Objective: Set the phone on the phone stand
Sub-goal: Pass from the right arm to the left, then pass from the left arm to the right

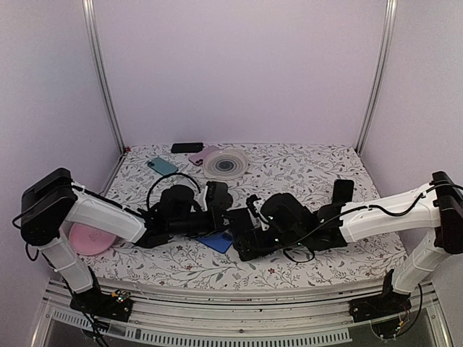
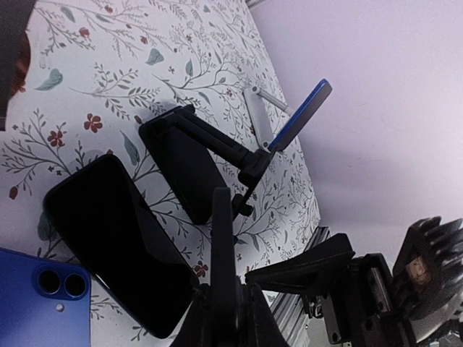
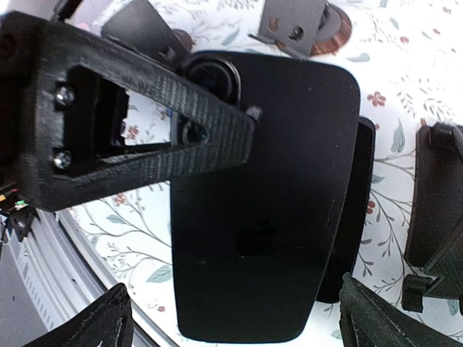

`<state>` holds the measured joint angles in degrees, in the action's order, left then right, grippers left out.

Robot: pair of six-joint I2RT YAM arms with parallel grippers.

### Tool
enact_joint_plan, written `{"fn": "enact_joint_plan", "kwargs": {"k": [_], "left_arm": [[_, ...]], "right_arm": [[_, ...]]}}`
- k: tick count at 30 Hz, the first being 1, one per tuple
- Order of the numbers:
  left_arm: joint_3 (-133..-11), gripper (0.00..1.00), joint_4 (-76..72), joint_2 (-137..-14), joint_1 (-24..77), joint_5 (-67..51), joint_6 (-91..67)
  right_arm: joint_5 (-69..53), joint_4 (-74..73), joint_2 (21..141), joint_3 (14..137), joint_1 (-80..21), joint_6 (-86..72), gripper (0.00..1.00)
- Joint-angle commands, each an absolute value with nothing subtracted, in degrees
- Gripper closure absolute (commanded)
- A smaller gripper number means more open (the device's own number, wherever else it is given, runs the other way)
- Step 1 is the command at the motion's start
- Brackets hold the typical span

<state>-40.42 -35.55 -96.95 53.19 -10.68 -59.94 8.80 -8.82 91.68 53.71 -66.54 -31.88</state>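
Where the two arms meet at the middle of the desk [image 1: 304, 165], the phone [image 3: 260, 217] is held above the floral cloth by the left gripper. It is a black slab with rounded corners, back upward, with a faint logo at its centre and a round camera lens at one corner. Its long edge runs beside the flat plate of the black phone stand [image 2: 184, 170]; the right wrist view shows it overlapping another black phone on the cloth, but contact cannot be judged. A blue phone [image 2: 43, 296] lies just beside it. Left arm [image 1: 108, 213]: stretched low from the left, left gripper [image 2: 221, 210] clenched, fingers closed on the phone, pointing over the stand. Right arm [image 1: 383, 213]: stretched low from the right, right gripper [image 1: 242, 235] released, jaws wide apart above the phone, the left gripper's finger [image 3: 145, 108] over the camera corner.
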Motion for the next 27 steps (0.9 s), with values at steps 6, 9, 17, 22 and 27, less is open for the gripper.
{"fn": "enact_joint_plan", "kwargs": {"k": [6,9,17,22,27], "left_arm": [[-36.85,1.0,-42.72,-85.78,51.78,-9.77,-55.95],[-35.49,1.0,-45.42,-83.14,51.4,-10.18,-55.41],[-33.25,1.0,-53.72,-76.8,51.24,-12.66,-53.59],[-31.94,1.0,-61.68,-75.64,51.43,-15.41,-53.44],[-31.78,1.0,-67.05,-76.74,51.84,-17.11,-53.74]], "right_arm": [[3.67,3.16,81.27,49.05,-66.27,-29.92,0.0],[0.58,8.64,77.57,45.78,-65.59,-29.73,0.0],[-6.84,26.16,67.64,36.24,-64.47,-30.11,0.01],[-9.67,36.01,65.51,32.13,-64.23,-32.27,0.03],[-11.46,43.52,66.21,29.84,-64.25,-34.92,0.11]]}}
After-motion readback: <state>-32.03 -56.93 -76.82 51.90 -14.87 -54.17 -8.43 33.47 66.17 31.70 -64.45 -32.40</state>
